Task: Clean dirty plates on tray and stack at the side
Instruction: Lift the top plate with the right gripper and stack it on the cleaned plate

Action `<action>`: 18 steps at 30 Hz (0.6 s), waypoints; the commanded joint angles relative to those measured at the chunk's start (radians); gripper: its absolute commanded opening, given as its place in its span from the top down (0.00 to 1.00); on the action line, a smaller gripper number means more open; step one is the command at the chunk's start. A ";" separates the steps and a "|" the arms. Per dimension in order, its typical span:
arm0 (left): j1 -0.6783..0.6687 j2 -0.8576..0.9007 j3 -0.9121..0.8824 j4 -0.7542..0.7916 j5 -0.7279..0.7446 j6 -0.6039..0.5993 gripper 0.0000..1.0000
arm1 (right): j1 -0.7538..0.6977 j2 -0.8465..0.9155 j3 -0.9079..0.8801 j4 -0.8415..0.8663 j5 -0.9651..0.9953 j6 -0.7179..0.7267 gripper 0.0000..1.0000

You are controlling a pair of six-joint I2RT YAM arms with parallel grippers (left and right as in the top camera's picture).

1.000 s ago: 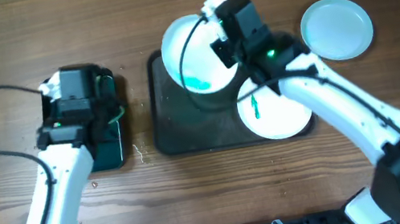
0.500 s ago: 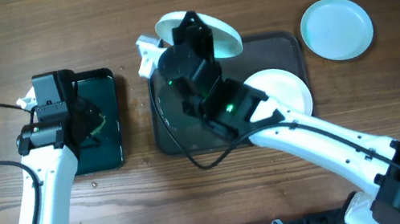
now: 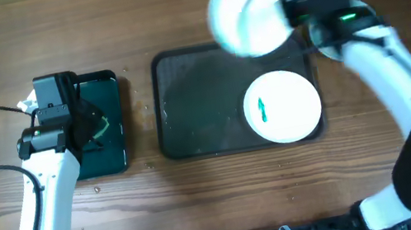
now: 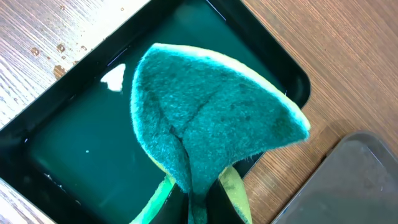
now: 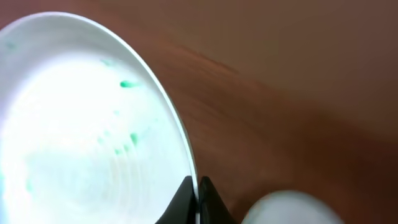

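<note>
My right gripper (image 3: 283, 0) (image 5: 198, 194) is shut on the rim of a white plate (image 3: 247, 13) and holds it in the air over the far right corner of the dark tray (image 3: 199, 124). In the right wrist view this plate (image 5: 81, 143) shows faint green specks. A second plate (image 3: 284, 107) with a green smear lies on the tray's right half. A blurred pale round shape (image 5: 289, 208) shows below the held plate; the third plate is otherwise hidden under my right arm. My left gripper (image 3: 95, 127) (image 4: 200, 200) is shut on a green cloth (image 4: 211, 118).
The cloth hangs over a small glossy black tray (image 3: 115, 151) (image 4: 68, 149) left of the big tray. A corner of the big tray shows in the left wrist view (image 4: 354, 180). Small water drops lie on the wood between the two trays (image 3: 143, 152).
My right arm has swung from the tray's left side to its far right corner, carrying the plate with it. The left arm and cloth have stayed still for the last half second.
</note>
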 commanded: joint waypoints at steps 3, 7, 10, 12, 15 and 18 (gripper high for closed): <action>0.007 -0.003 -0.002 0.004 0.002 0.014 0.96 | -0.431 0.112 -0.001 -0.016 -0.323 0.423 0.96; 0.007 -0.003 -0.002 0.004 0.002 0.014 0.96 | -0.529 0.214 -0.001 -0.015 -0.318 0.472 0.96; 0.007 -0.003 -0.002 0.004 0.002 0.014 0.96 | -0.539 0.276 -0.001 -0.020 -0.266 0.472 0.96; 0.007 -0.003 -0.002 0.004 0.002 0.014 0.96 | -0.539 0.299 -0.001 -0.026 -0.262 0.478 0.96; 0.007 -0.003 -0.002 0.004 0.002 0.015 0.96 | -0.539 0.303 -0.001 -0.028 -0.217 0.496 0.73; 0.007 -0.003 -0.002 0.004 0.002 0.015 0.96 | -0.540 0.298 -0.001 -0.060 -0.196 0.493 0.75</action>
